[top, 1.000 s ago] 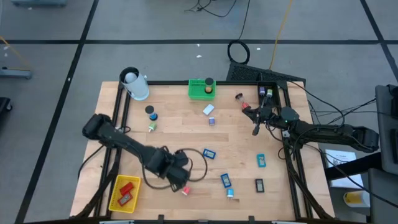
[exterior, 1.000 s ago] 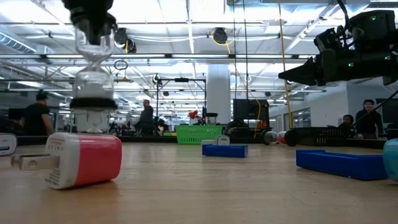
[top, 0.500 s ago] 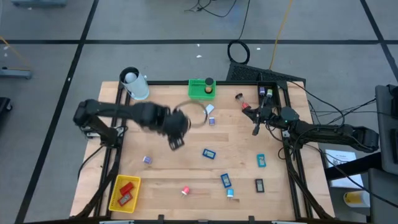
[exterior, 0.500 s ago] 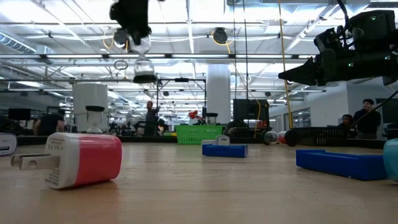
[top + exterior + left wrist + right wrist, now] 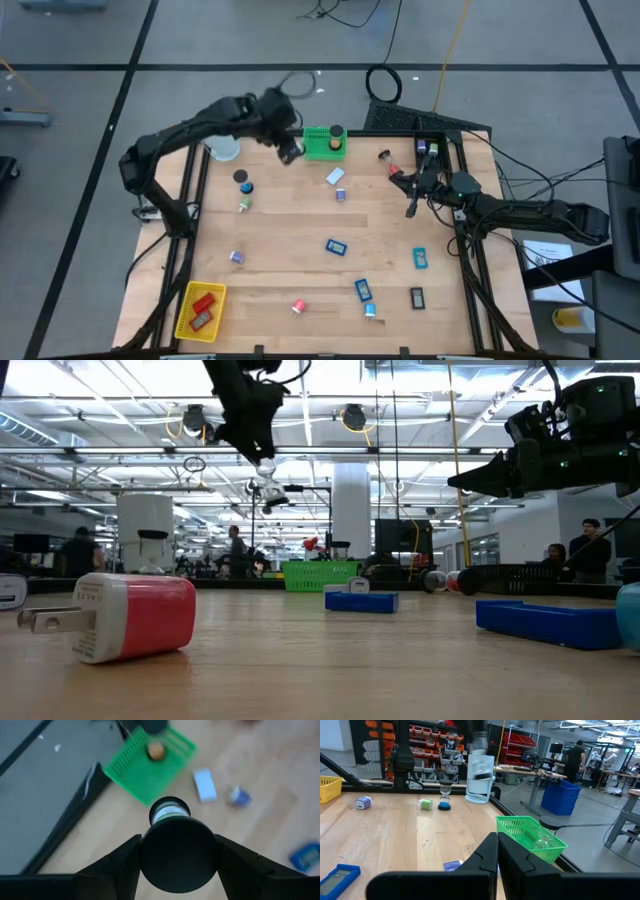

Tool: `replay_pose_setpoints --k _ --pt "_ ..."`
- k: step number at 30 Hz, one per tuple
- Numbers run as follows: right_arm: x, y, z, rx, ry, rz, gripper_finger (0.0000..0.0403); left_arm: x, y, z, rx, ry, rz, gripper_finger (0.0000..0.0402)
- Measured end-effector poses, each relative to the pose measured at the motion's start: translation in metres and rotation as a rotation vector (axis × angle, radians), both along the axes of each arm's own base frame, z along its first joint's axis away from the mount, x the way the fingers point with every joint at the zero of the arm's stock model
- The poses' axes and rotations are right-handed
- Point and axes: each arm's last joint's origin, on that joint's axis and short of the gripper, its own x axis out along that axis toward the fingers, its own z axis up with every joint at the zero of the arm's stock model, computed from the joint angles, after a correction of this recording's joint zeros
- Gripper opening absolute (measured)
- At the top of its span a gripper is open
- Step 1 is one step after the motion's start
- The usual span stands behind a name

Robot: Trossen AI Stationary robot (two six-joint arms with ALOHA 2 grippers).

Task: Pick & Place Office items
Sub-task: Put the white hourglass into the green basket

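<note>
My left gripper (image 5: 287, 146) is part open, holding a small hourglass with black end caps (image 5: 177, 860), raised above the table's far edge just left of the green basket (image 5: 322, 146). In the low view it is high up (image 5: 252, 422) with the hourglass below it. My right gripper (image 5: 411, 204) is shut and empty, hovering at the far right (image 5: 498, 851). Office items lie on the table: blue blocks (image 5: 336, 246) (image 5: 363, 290), a teal one (image 5: 420, 259), a red-and-white plug (image 5: 298, 306), a white block (image 5: 335, 176), a purple bit (image 5: 236, 257). My left gripper pinches the hourglass's near black end cap (image 5: 150, 867) between its two fingers, one on each side of the round cap. The hourglass points away along the fingers, its far end (image 5: 170, 811) toward the table. It hangs below the gripper, lifted clear.
A white cylinder (image 5: 222, 142) lies at the far left corner beside my left arm. The yellow basket (image 5: 200, 310) with red pieces sits at the near left. A black piece (image 5: 417, 296) lies near right. A second small hourglass (image 5: 241, 179) and a green bit (image 5: 243, 204) are at the left.
My left gripper has risen from low over the table's near side, beside the red-and-white plug, and swung to the far edge beside the green basket, carrying the hourglass lifted clear. My right gripper has kept still.
</note>
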Motion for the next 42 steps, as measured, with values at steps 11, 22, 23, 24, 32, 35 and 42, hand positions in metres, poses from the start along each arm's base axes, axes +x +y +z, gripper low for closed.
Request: replay_pose_setpoints --k 11,22,23,24,32,35,42 --pt "0.0 0.0 0.0 -0.005 0.0 -0.001 0.0 0.038 0.064 -0.014 0.021 -0.012 -0.028 0.0225" --pt "0.0 0.0 0.0 -0.005 0.001 -0.001 0.0 0.077 0.107 -0.062 -0.057 0.142 -0.057 0.0225" --pt "0.0 0.0 0.0 -0.005 0.001 -0.001 0.0 0.078 0.109 -0.067 -0.065 0.149 -0.058 0.0225" --pt "0.0 0.0 0.0 -0.005 0.001 -0.001 0.0 0.08 0.111 -0.072 -0.072 0.154 -0.058 0.0225" --pt "0.0 0.0 0.0 -0.005 0.001 -0.001 0.0 0.09 0.125 -0.096 -0.055 0.147 -0.051 0.0225" --pt "0.0 0.0 0.0 -0.005 0.001 -0.001 0.0 0.09 0.132 -0.102 -0.051 0.147 -0.035 0.0225" --pt "0.0 0.0 0.0 -0.005 0.0 -0.001 0.0 0.086 0.139 -0.104 -0.059 0.146 -0.026 0.0225"
